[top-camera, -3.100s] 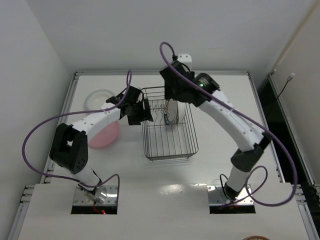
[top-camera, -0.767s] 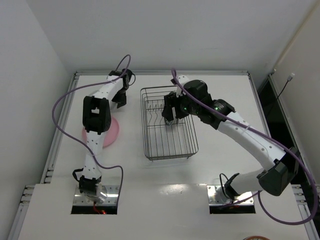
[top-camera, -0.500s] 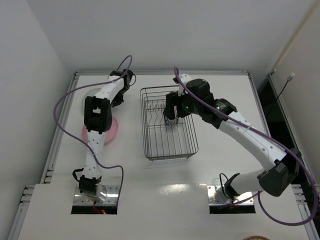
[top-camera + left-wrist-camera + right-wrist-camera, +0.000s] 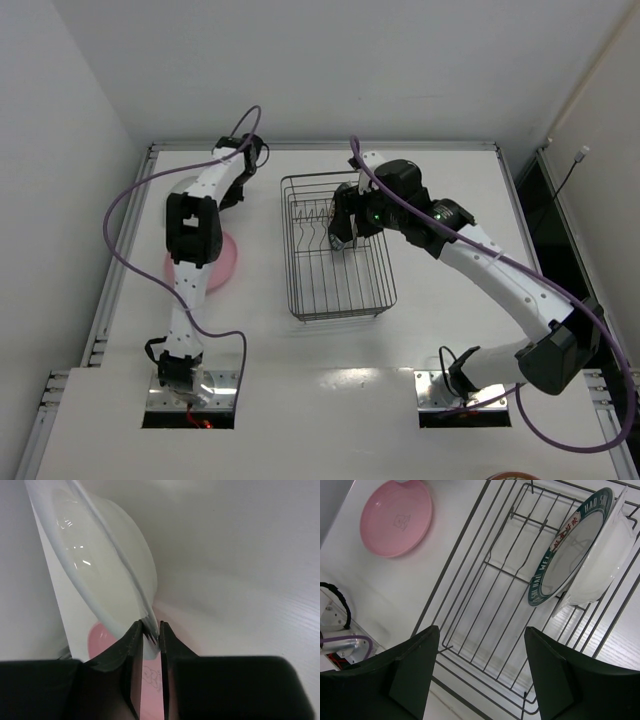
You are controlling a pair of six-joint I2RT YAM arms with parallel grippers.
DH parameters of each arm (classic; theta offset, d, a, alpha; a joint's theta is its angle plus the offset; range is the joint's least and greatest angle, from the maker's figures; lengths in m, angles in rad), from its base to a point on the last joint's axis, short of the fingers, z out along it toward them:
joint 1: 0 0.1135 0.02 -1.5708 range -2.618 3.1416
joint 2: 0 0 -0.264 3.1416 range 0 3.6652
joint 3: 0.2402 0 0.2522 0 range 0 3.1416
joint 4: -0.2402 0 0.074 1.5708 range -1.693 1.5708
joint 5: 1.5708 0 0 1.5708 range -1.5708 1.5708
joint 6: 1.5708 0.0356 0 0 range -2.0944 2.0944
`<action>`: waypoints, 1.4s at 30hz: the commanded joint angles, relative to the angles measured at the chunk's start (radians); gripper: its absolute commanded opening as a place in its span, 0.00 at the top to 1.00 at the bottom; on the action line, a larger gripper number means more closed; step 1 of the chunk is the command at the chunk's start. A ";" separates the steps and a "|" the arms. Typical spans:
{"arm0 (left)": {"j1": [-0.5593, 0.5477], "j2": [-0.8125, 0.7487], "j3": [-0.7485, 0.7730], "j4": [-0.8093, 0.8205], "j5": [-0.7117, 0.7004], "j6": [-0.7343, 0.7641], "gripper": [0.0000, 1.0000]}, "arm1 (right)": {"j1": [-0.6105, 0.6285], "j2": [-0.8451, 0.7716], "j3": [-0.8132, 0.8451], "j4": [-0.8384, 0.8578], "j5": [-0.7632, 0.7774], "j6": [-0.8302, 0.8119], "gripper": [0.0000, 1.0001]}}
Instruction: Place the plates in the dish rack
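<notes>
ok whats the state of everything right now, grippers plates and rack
dish rack, holds two plates
green-rimmed plate, standing on edge in the rack
white plate, on edge right behind it
pink plate, flat on the table
translucent plate, gripped at the rim, tilted
left gripper, shut on the translucent plate's rim
right gripper, open, empty, above the rack

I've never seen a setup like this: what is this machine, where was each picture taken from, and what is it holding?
Two robot arms, left and right, stand on a white table. One picture looks down from overhead; the other two come from cameras on each wrist. The left pincer pinches the rim of a white plate, tilted above a pink plate lying flat. The right pincer hangs open and empty over the dish rack, where a patterned plate and a plain plate stand on edge.
</notes>
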 commanded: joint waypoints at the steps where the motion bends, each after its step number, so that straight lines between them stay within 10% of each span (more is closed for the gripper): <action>1: 0.004 -0.115 0.014 0.086 0.231 -0.056 1.00 | -0.012 -0.027 -0.004 0.041 -0.017 0.008 0.33; 32: -0.023 -0.626 0.009 0.253 0.742 -0.178 1.00 | -0.052 -0.139 -0.117 -0.077 0.201 0.067 0.35; 42: -0.229 -0.742 -0.233 0.459 0.906 -0.316 1.00 | -0.161 -0.244 -0.300 -0.068 0.198 0.091 0.36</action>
